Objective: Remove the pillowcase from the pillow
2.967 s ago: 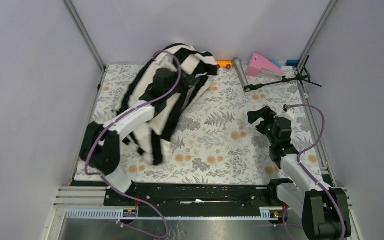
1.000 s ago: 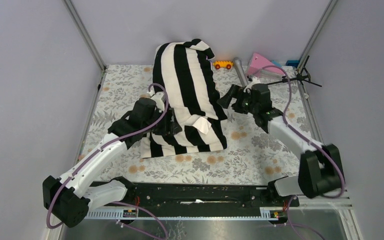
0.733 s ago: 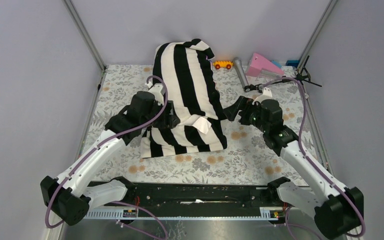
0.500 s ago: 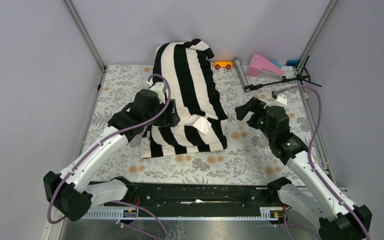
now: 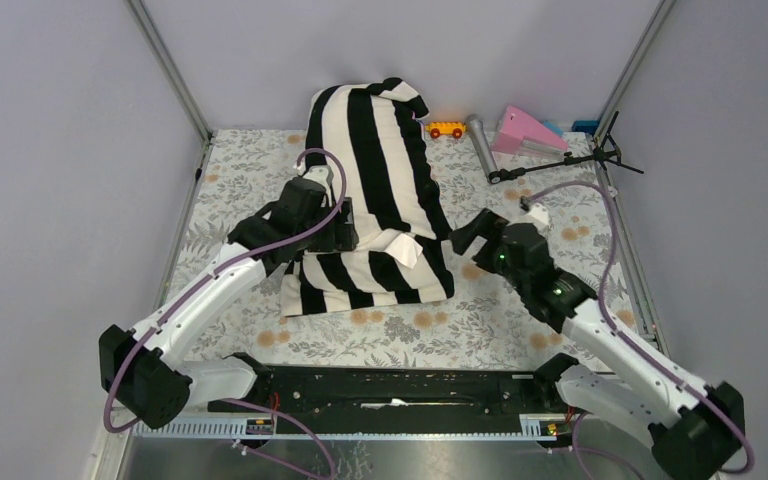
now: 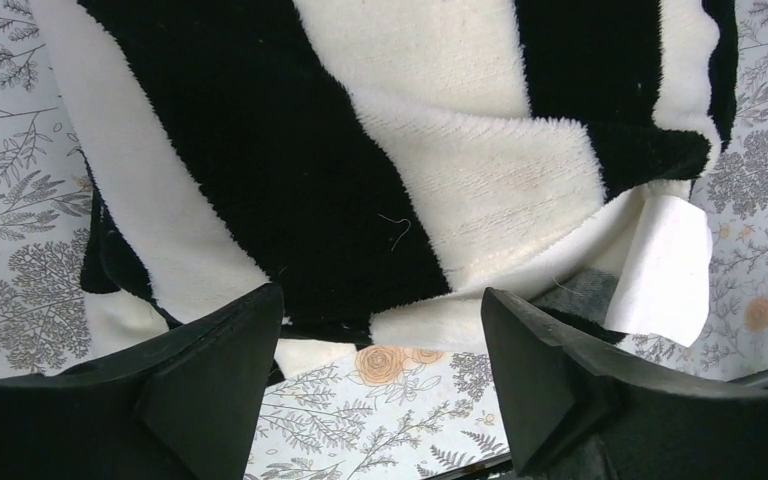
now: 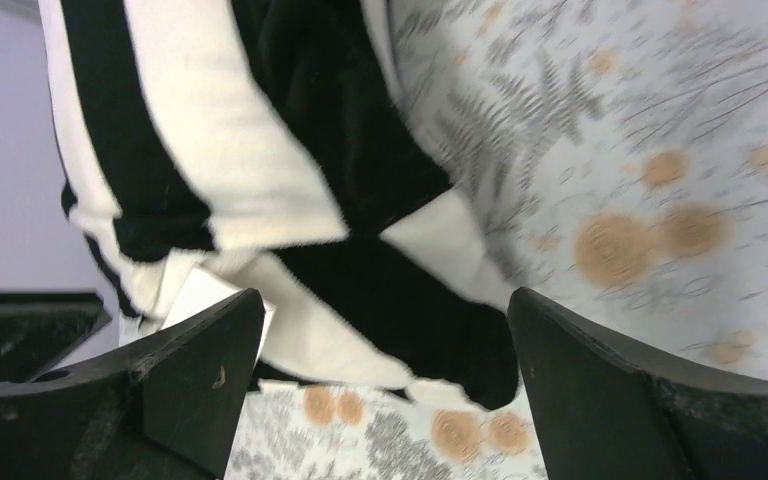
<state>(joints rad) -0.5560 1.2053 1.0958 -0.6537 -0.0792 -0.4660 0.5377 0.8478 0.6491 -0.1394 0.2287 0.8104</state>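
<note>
The pillowcase [image 5: 375, 190] lies on the tabletop [image 5: 410, 325], its long axis running from the back wall toward the arms. The left pincer [image 5: 343, 238] and right pincer [image 5: 465, 236], both spread apart and empty, flank its near end. The left looks closer.

No legible txt, nos., brand marks or signs in any view. Only label-like item: small white tag [image 6: 660, 265] at open hem of pillowcase [image 6: 260, 150], looks blank from left wrist cam, too small to read from top cam. Tabletop [image 5: 440, 290] pattern = ferns & flowers, no lettering made out.
</note>
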